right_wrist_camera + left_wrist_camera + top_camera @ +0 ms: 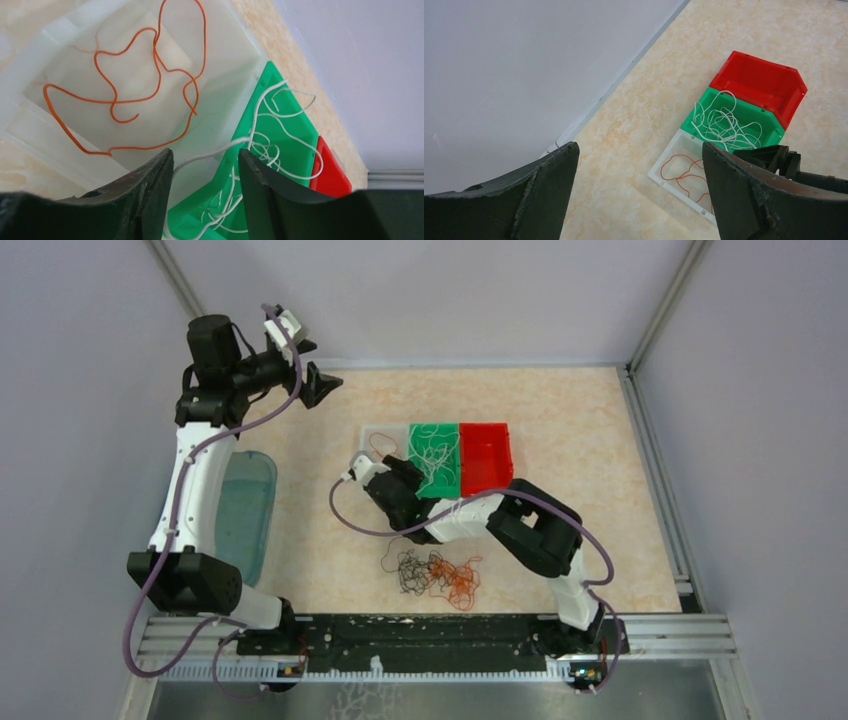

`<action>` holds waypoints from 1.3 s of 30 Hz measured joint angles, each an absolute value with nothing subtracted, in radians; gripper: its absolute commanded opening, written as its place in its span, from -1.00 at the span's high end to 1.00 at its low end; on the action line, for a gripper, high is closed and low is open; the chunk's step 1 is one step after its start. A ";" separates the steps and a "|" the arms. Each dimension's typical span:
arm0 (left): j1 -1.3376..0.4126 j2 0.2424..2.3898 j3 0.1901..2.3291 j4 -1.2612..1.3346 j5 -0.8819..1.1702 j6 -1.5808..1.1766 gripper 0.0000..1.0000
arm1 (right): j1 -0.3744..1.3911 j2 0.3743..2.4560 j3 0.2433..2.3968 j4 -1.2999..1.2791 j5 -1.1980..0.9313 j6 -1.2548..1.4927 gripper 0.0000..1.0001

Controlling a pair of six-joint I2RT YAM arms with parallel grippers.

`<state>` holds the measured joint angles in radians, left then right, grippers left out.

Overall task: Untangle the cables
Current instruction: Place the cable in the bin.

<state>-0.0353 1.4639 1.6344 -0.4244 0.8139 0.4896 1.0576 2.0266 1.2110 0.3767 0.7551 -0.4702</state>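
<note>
A tangle of black and orange cables (437,576) lies on the table in front of the right arm. Three bins stand in a row: a clear one (368,440) holding an orange cable (116,102), a green one (447,435) holding several white cables (272,145), and a red one (486,455). My right gripper (205,155) is open over the edge between the clear and green bins. One white cable (212,154) runs across the gap between its fingers. My left gripper (640,147) is wide open and empty, raised at the far left (320,388).
A teal tray (246,510) lies at the left beside the left arm. Walls close in the back and both sides. In the left wrist view the bins (754,80) show at right, with the right arm's black gripper beside them.
</note>
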 measured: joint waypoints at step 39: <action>-0.025 1.436 1.604 -0.395 0.838 0.464 -0.95 | 0.881 1.482 0.693 0.414 0.115 -0.453 -0.19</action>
